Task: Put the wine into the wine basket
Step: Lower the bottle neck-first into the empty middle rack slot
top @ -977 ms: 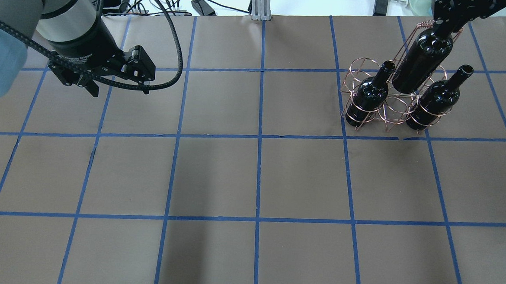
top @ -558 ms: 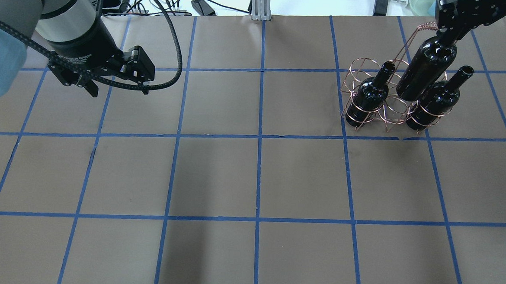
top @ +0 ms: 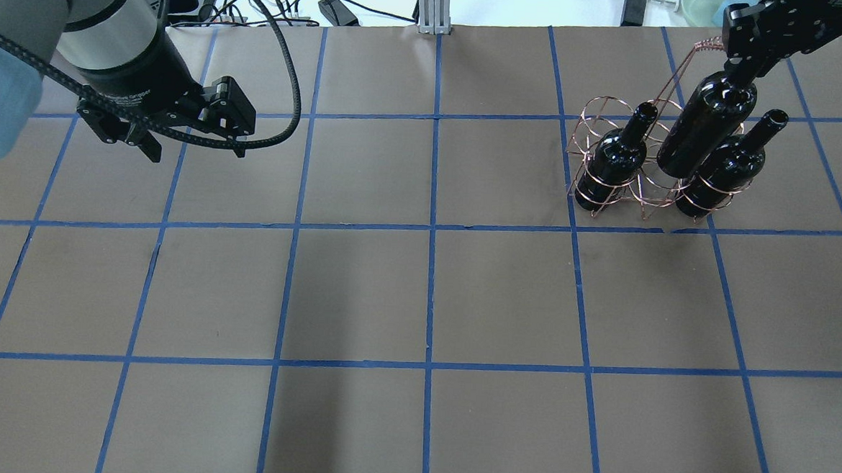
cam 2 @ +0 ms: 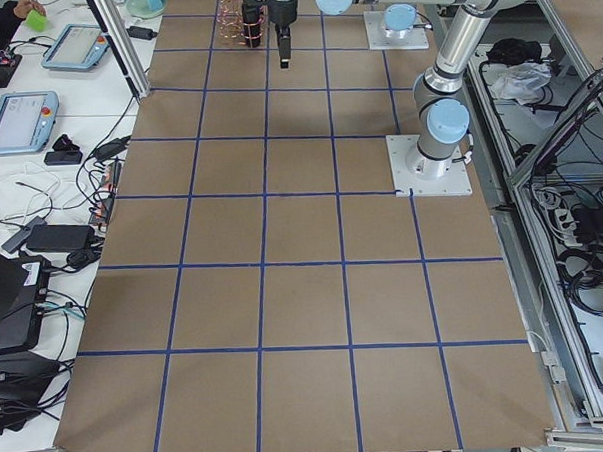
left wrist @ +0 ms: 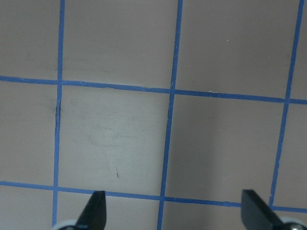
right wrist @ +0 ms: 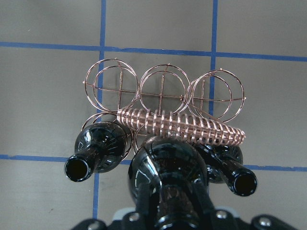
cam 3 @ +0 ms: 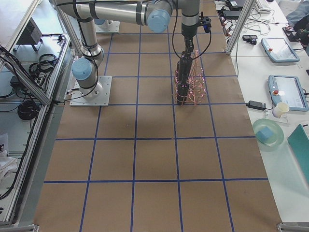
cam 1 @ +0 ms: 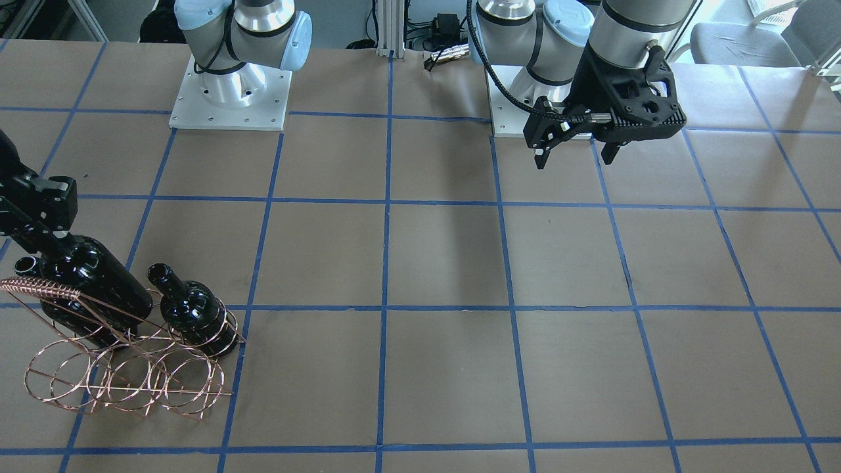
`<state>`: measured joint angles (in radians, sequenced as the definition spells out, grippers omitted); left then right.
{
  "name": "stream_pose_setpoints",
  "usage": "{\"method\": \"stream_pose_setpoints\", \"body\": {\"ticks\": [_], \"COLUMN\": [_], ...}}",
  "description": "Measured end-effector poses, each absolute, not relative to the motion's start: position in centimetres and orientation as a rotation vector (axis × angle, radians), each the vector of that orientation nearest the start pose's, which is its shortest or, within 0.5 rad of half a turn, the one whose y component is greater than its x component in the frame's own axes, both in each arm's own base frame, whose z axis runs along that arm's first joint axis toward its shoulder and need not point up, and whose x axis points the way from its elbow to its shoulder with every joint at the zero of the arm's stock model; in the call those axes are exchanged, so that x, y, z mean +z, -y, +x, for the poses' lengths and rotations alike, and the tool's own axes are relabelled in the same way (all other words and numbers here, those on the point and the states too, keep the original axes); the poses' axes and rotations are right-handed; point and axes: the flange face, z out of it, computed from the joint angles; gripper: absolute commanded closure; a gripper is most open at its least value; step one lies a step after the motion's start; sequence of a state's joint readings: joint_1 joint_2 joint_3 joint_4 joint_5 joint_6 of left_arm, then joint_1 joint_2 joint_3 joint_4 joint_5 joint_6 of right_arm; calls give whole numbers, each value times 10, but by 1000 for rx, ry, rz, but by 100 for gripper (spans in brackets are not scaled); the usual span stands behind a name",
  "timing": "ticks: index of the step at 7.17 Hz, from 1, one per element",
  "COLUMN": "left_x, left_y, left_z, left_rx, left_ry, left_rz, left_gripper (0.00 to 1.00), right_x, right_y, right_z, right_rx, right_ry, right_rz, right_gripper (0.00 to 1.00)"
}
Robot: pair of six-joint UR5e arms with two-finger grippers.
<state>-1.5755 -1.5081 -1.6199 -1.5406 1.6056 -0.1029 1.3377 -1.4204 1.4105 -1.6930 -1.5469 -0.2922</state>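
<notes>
**Front-facing view:** At the lower left of the frame, the right jaws were pinched on the neck of the held wine [cam 1: 92,295]. This glossy black bottle leaned into the copper wire wine basket [cam 1: 125,384] on the brown counter [cam 1: 447,263]. At the upper right, the left jaws hung spread and empty.

**Overhead view:** In the upper right, the held wine [top: 708,125] stood between two seated bottles [top: 616,156]. Its base was down at the middle ring of that row. Whether it touched the counter could not be told.

**Left side view:** The basket was only a small glimpse at the top edge, too far off to judge either jaws.

**Right side view:** At upper centre, the held wine [cam 3: 182,82] hung upright at the basket.

**Left wrist view:** Two fingertips [left wrist: 96,211] stood wide apart over bare counter.

**Right wrist view:** The held wine filled the lower centre, its neck clamped at the bottom edge. The twisted handle [right wrist: 182,124] lay just beyond it, and an open bottle mouth showed on either side.

**Handling:** The bottle looked like rigid, heavy, slick glass that would break if dropped or knocked. The slim neck just under the lip seemed the surest hold. The thin wire basket looked light and likely to shift if bumped.

**Count:**
- Three bottles.
- One basket of six rings, with the three in the upper row empty.
- Two arms.
</notes>
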Motion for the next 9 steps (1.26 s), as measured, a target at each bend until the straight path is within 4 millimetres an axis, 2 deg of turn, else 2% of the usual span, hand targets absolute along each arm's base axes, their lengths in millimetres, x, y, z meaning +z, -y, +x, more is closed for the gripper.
{"method": "stream_pose_setpoints", "body": {"ticks": [3, 9], "left_x": [497, 496], "left_y": [469, 469], "left_z": [-132, -133], "left_rx": [-72, -71], "left_ry": [-3106, -3109], "left_rz": [-161, -159], "left_gripper": [0, 0], "right_x": [484, 472], "right_y": [592, 595], "right_z": [-1, -1], "right_rx": [-189, -163], "right_ry": [-3140, -3136], "right_rz": [-103, -101], "right_gripper": [100, 100]}}
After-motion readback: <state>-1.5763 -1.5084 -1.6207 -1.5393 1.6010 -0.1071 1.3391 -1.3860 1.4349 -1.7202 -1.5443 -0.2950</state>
